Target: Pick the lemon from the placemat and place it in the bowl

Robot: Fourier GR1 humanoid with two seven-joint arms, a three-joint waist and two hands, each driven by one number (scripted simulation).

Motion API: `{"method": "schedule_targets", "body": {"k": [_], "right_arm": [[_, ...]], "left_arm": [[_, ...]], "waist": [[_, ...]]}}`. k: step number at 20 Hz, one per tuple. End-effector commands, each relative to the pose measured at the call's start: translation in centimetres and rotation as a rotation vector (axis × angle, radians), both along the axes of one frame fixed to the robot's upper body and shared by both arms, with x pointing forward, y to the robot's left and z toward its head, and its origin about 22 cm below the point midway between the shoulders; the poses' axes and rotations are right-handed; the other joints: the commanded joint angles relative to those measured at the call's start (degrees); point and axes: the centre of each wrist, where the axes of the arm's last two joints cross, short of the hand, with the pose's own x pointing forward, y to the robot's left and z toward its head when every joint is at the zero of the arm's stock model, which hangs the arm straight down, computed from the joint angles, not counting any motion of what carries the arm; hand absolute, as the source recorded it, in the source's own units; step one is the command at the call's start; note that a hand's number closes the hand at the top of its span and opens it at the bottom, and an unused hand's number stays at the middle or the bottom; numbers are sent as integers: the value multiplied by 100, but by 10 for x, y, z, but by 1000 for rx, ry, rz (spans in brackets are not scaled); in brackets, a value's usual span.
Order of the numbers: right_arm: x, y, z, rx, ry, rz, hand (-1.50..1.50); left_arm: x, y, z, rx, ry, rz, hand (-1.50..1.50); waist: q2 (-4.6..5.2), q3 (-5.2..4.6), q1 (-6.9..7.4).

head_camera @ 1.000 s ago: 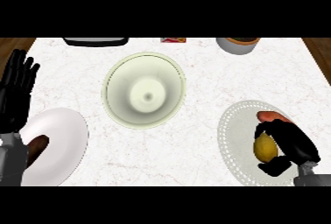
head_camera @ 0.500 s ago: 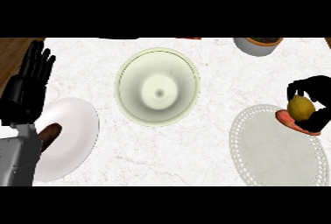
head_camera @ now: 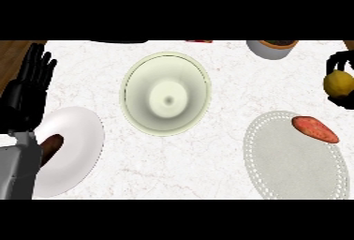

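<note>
At view's right edge: right robot hand curled round lemon, well apart from bowl.

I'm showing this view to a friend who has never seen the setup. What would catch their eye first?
Probably the big pale bowl in the middle of the counter. Next, at the right edge, the right hand curled round a yellow lemon, above the white placemat, where a reddish item lies. At the left, the open left hand rests above a white plate.
</note>
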Motion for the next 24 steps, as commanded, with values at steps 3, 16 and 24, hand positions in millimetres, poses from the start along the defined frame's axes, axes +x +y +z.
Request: {"method": "schedule_targets", "body": {"k": [3,16,24], "right_arm": [[20,0,53,186,-81,152,150],[58,90,139,569,-74,441,150],[66,179,164,588,50,483,150]], "left_arm": [[-5,-6,-10,-9,4,18,0],[-12,20,-6,-3,19,62,0],[-20,30,-21,18,35,89,0]], "waist": [[-50,-9,-117],[-167,-27,-358],[-176,-29,-441]]}}
